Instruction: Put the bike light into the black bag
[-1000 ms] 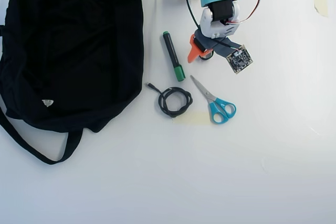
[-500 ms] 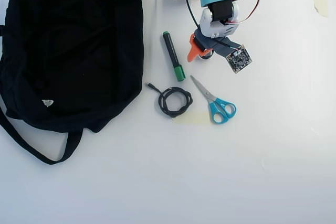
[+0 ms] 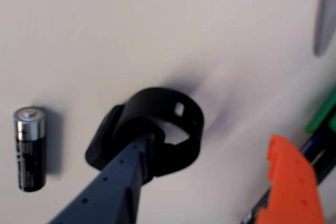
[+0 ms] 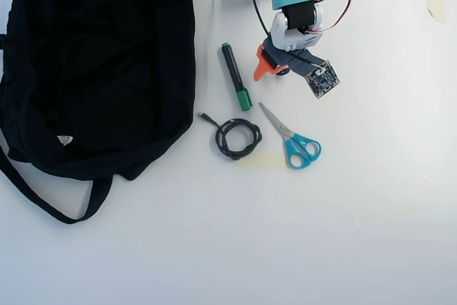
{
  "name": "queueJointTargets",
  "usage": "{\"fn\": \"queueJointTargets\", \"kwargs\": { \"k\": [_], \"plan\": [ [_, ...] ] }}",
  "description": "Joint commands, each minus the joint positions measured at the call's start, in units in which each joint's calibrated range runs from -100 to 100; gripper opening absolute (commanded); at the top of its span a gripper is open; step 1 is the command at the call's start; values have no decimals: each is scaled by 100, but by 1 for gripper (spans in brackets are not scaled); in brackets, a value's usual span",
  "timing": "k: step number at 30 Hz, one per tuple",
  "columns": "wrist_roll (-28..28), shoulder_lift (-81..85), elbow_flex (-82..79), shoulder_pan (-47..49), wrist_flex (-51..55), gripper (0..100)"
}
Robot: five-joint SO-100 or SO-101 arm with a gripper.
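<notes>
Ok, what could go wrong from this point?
1. The end effector is open, and the light sits under the blue finger rather than centred toward the orange finger. Closing may shove it aside or pinch only the ring.
2. The marker lies between the end effector and the bag, so a low carry could knock it.
3. The bag lies flat with no opening showing, so the light may land on top.

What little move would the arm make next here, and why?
Probably close the gripper on the bike light. In the wrist view the jaws stand open, the dark finger already at the light's ring, the orange finger apart to the right. The bag lies far left in the overhead view.
</notes>
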State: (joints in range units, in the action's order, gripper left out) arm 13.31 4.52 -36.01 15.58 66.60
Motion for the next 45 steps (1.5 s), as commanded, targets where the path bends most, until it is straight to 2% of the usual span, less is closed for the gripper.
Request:
{"fn": "queueJointTargets", "kwargs": {
  "k": [1, 26, 28, 36, 45],
  "plan": [
    [27, 29, 25, -24, -62, 28],
    [33, -112, -622, 6, -656, 28],
    [27, -112, -622, 6, -699, 25],
    [27, -104, -604, 6, -708, 2],
    [-20, -104, -514, -24, -708, 2]
  ]
}}
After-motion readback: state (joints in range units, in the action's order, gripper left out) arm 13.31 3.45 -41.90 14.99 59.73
